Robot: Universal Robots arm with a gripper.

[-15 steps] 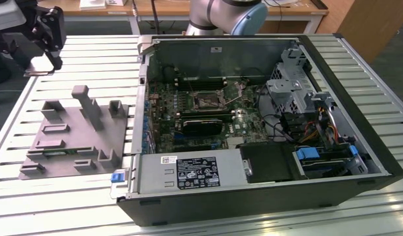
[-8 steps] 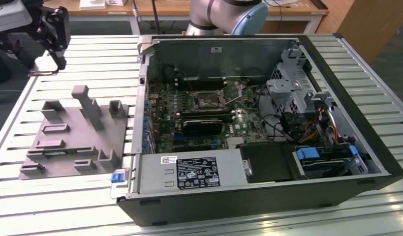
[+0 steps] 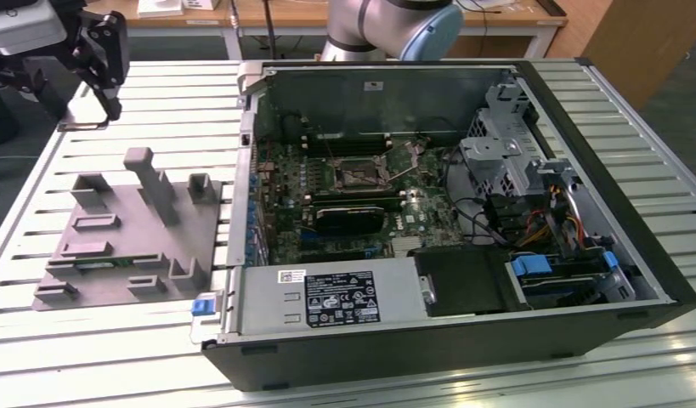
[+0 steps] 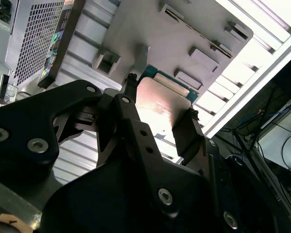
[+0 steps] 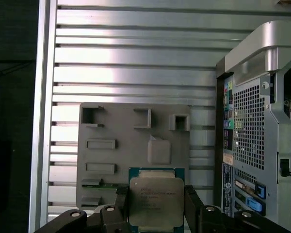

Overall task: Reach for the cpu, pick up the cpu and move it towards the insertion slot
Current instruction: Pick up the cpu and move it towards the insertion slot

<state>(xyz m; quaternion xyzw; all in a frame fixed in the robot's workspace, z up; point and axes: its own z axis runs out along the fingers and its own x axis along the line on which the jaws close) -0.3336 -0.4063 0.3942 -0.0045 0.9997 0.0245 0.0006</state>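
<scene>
From my remote station, the first wrist view looks straight down past the gripper (image 5: 155, 192). Its two black fingers (image 5: 121, 200) are closed partway onto opposite edges of the cpu (image 5: 156, 205), a flat square chip with a silvery top and a green rim, and they hold it above the table. The second wrist view shows the same hold from the other side: the cpu (image 4: 161, 104) is clamped between the fingers (image 4: 188, 130), with its broad face catching the light.

Beneath the chip lies the grey fixture (image 5: 131, 145), a plastic block with rectangular recesses, resting on the slatted metal table (image 5: 136, 48). A narrow green strip (image 5: 96, 183) sits in one recess near the cpu.

In the exterior view the gripper (image 3: 107, 95) hangs high at the exterior view's left, above the far edge of the table (image 3: 155, 93) and beyond the grey fixture (image 3: 132, 229). From that angle I cannot make out the chip itself.

The open computer case (image 3: 619, 127) lies on its side to the exterior view's right of the fixture. The insertion slot (image 3: 357, 174), a small dark square socket with a silver frame, sits mid-motherboard, well apart from the gripper.
</scene>
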